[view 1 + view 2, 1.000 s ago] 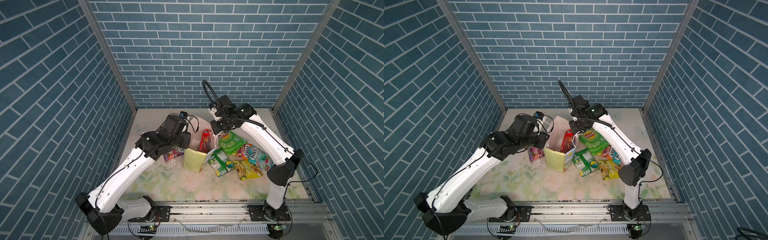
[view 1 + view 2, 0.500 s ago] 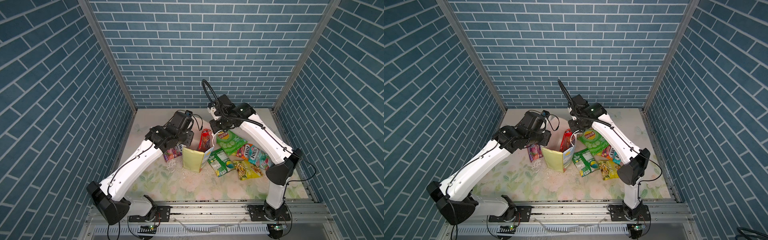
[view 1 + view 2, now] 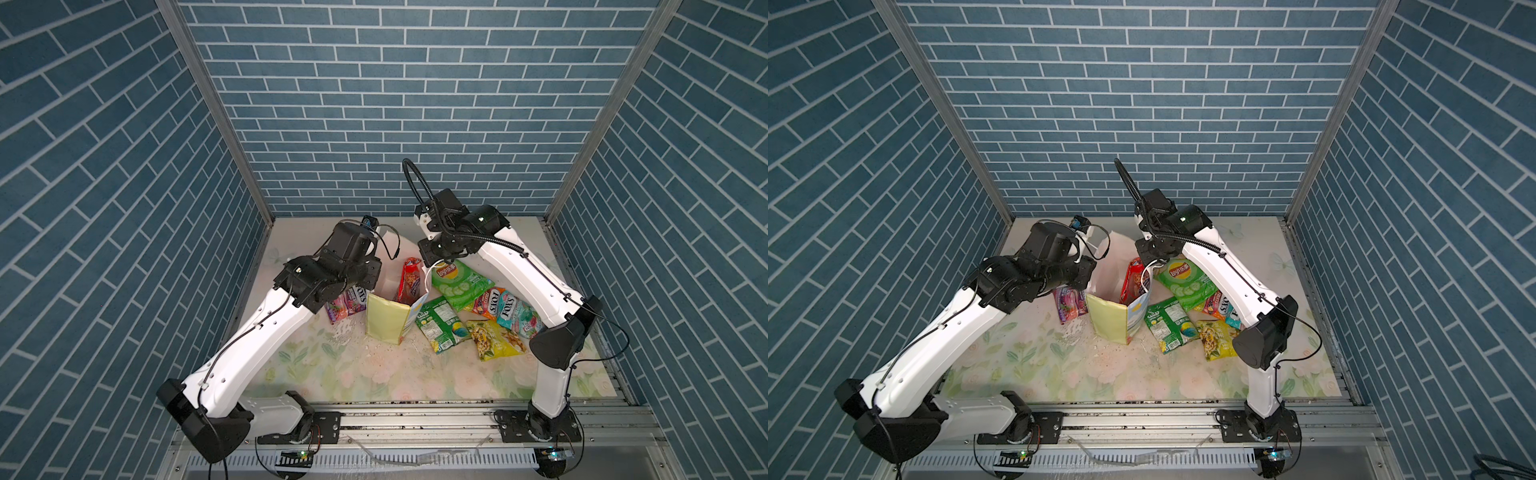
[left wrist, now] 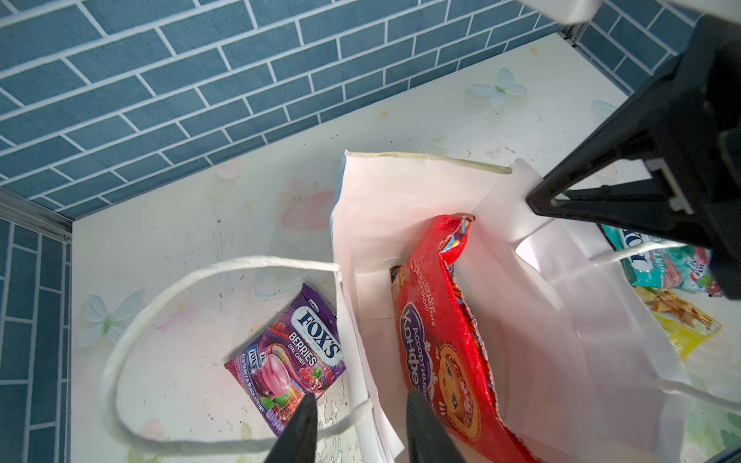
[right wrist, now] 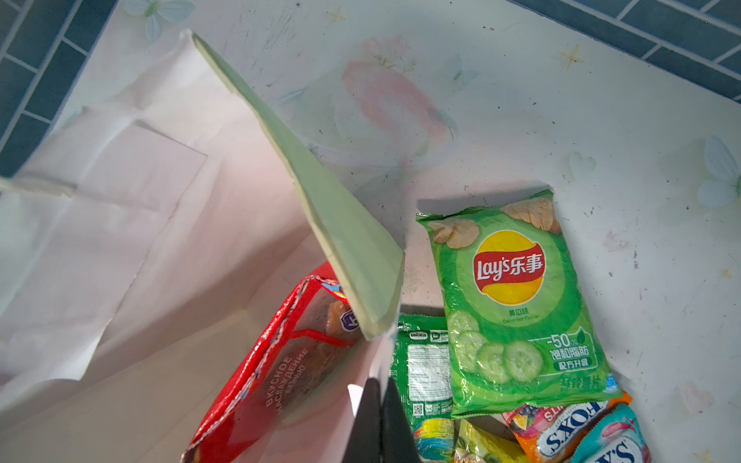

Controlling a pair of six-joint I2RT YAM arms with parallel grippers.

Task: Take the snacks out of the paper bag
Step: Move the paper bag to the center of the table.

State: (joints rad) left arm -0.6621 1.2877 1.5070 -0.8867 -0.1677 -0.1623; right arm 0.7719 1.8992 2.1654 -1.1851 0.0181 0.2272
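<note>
The paper bag [image 3: 386, 320] stands upright mid-table with its mouth open, and the red cookie bag [image 3: 409, 282] leans inside it [image 4: 437, 340]. My left gripper [image 4: 362, 397] is open and straddles the bag's left wall. One finger is outside over the purple Fox's packet [image 4: 288, 356], the other inside beside the red bag. My right gripper [image 5: 381, 385] is shut on the bag's right wall at the rim, as the left wrist view also shows [image 4: 531, 200]. The other snacks lie on the table outside the bag.
Right of the bag lie the green Lay's chips [image 3: 457, 282], a small green packet [image 3: 440, 324], a yellow packet [image 3: 494, 338], and orange [image 3: 488, 301] and teal [image 3: 515, 316] Fox's packets. A white cord handle [image 4: 132, 328] loops out on the left. Brick walls enclose the table.
My left arm has barely moved, its wrist still over the bag's left rim. The right gripper has kept its pinch on the bag, and the bag has barely moved.
</note>
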